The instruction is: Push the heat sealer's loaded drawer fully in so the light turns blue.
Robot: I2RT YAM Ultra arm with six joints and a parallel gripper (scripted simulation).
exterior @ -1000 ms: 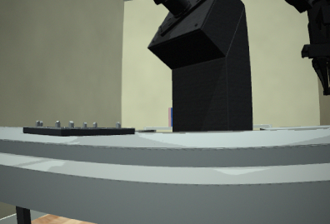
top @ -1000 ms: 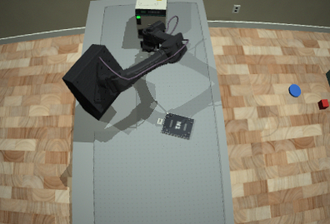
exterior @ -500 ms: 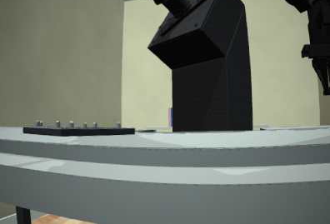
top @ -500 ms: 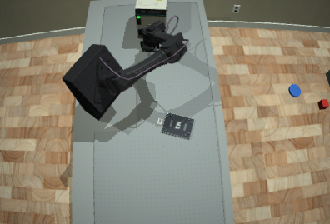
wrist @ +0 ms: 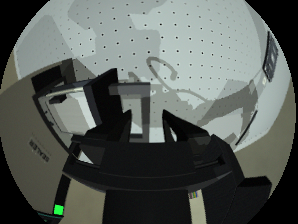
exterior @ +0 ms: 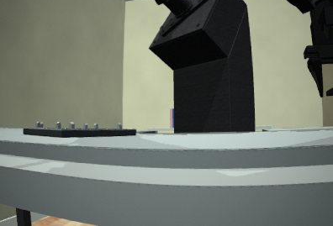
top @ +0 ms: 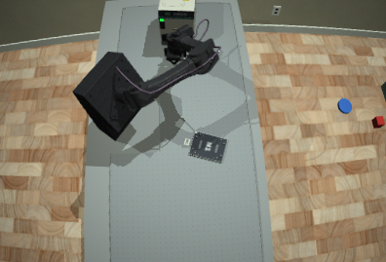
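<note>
The cream heat sealer (top: 177,0) stands at the far end of the grey table (top: 146,205). Its light (top: 162,19) (wrist: 59,211) is green. The drawer (wrist: 63,104) sticks out of the sealer's front; in the wrist view it shows at the left, with a dark frame around a pale sheet. From above my arm mostly hides it. My gripper (top: 173,55) (exterior: 319,78) (wrist: 147,113) hangs just in front of the sealer, over the drawer's outer end. Its fingers point down, stand partly open and hold nothing.
The robot's black base (top: 109,93) (exterior: 210,60) stands at the table's left side. A flat black board with small pegs (top: 208,147) (exterior: 80,132) lies mid-table. A blue disc (top: 345,105) and a red cube (top: 378,122) lie on the wooden floor at the right.
</note>
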